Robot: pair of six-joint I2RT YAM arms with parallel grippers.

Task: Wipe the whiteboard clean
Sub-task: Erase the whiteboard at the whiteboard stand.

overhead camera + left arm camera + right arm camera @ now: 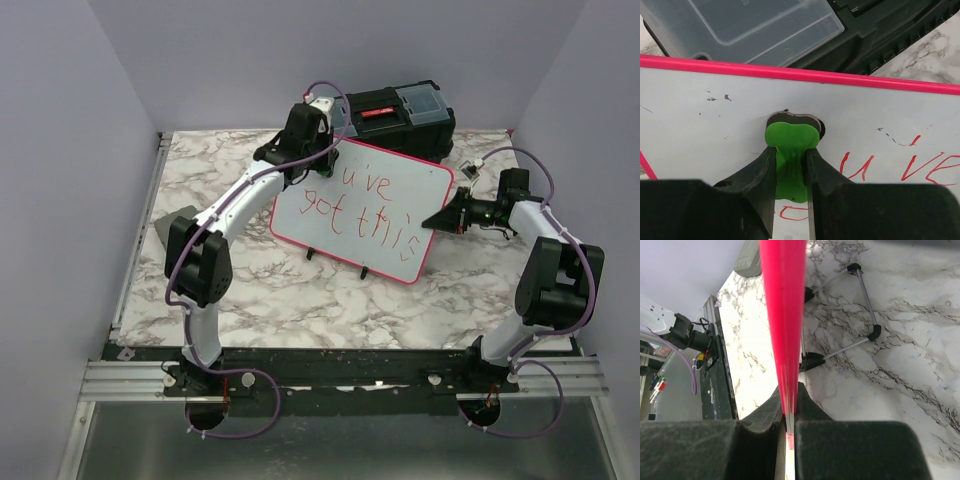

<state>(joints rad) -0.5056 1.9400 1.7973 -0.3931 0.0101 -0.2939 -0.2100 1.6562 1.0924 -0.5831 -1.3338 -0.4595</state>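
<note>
The whiteboard (300, 215) stands tilted on small black feet on the marble table, its pink-red rim (782, 300) seen edge-on in the right wrist view. Red handwriting (375, 212) covers its middle and right. The upper left part (705, 125) is wiped white with a few dark specks. My left gripper (790, 152) is shut on a green eraser (791, 137), whose dark pad presses against the board near its top left corner (318, 165). My right gripper (788, 407) is shut on the board's right edge (438, 220).
A black toolbox (400, 115) with a clear-lidded compartment (760, 25) stands right behind the board. A small grey flat pad (163, 228) lies at the table's left side. The board's wire stand and black feet (812, 360) rest on the marble.
</note>
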